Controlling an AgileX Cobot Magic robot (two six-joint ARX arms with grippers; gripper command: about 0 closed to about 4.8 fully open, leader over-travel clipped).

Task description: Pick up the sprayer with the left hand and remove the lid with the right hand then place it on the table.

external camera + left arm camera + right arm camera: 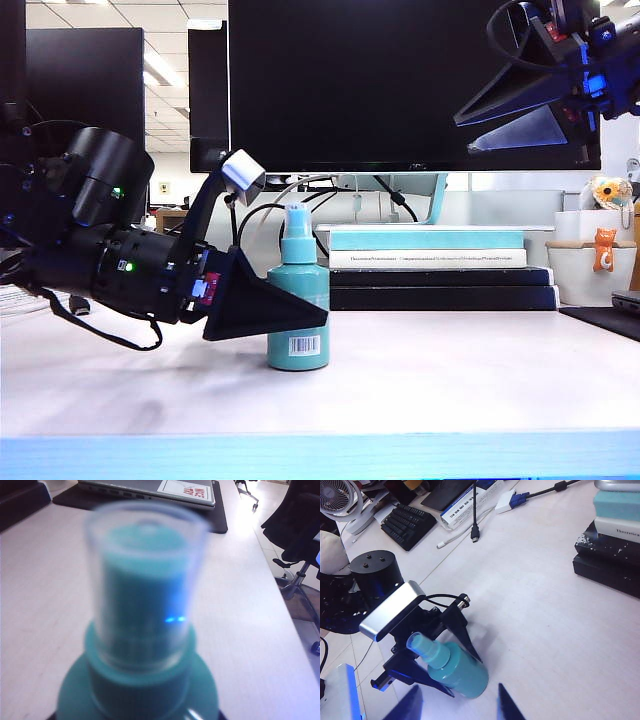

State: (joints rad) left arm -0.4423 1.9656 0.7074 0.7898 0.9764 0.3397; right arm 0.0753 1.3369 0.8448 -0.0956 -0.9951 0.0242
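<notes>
The teal sprayer point(300, 282) stands upright on the pale table point(450, 380), with the clear lid point(298, 225) still over its nozzle. My left gripper point(318, 312) reaches in level from the left, and its two black fingers press against opposite sides of the sprayer's body point(462, 672). In the left wrist view the lid point(145, 580) fills the picture above the sprayer's shoulder point(140, 695). My right gripper point(463, 135) hangs high at the upper right, open with nothing between its fingers. From its wrist view, the right gripper point(460, 707) looks down on the lid point(427, 650).
A stack of books point(430, 265) lies behind the sprayer under a large monitor point(400, 80). A white pot with a cat figure point(590, 270) stands at the right. A laptop point(150, 490), a keyboard point(407, 525) and loose cables point(475, 525) lie on the table.
</notes>
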